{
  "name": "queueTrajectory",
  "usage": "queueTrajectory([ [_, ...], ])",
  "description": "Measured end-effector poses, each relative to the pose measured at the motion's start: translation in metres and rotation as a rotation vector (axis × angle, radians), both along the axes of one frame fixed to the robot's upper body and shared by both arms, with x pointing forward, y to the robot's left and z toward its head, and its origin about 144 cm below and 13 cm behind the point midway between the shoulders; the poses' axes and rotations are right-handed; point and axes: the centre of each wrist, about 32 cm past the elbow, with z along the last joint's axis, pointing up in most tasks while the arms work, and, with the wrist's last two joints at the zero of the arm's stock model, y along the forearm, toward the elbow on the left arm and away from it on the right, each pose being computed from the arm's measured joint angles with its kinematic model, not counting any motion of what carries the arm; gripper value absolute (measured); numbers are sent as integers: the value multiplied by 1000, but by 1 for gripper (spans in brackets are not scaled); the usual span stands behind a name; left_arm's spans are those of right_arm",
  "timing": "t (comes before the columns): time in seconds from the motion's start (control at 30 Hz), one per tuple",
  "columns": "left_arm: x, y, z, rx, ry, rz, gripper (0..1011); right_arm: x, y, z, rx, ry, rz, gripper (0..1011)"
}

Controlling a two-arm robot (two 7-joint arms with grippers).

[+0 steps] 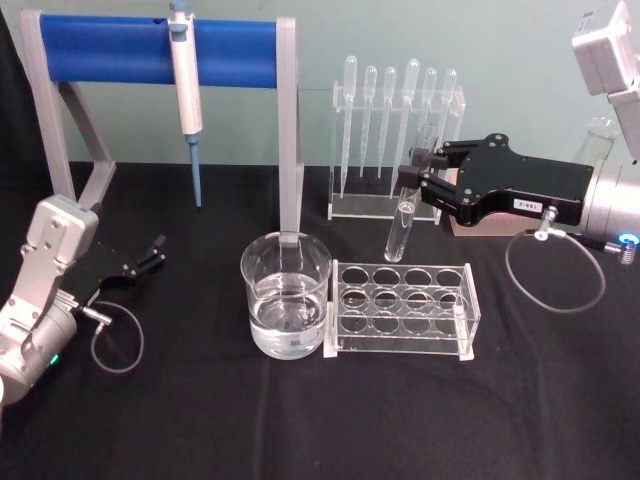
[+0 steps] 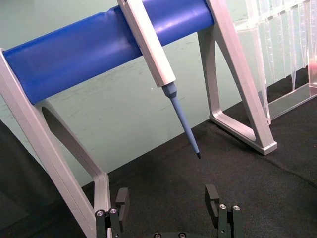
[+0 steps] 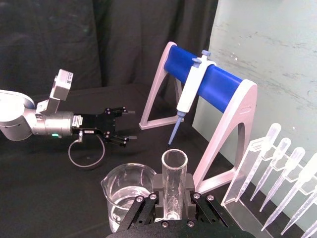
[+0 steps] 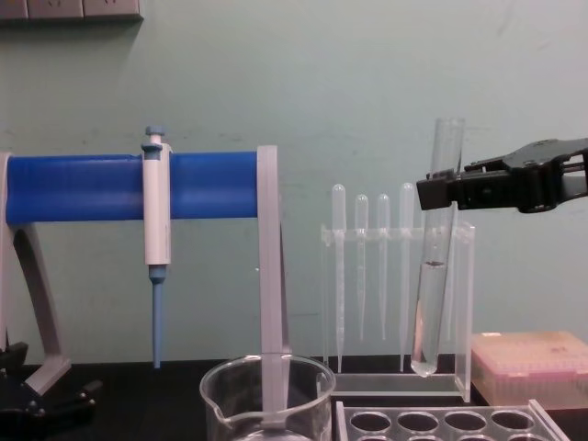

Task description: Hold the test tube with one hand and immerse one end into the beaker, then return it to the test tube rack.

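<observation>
My right end effector [image 1: 425, 180] clamped on test tube [image 1: 400, 225], tube slightly tilted above test tube rack [image 1: 400, 312], beaker [image 1: 285, 295] just left of rack, left end effector [image 1: 152, 252] wide, well left of rack.

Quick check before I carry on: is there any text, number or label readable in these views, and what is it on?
Nothing can be read with confidence.
White label on the right gripper: dark characters, too blurred to read.
Left gripper: any marking is too small to read.
Pipettor, beaker, test tube: no print visible.
</observation>
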Motion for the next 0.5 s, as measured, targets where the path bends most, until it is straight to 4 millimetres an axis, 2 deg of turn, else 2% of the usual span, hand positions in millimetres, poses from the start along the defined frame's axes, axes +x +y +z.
queueTrajectory([
  [0.5,0,0,0,0,0,0,1000,0,0,0,0,0,0,231],
])
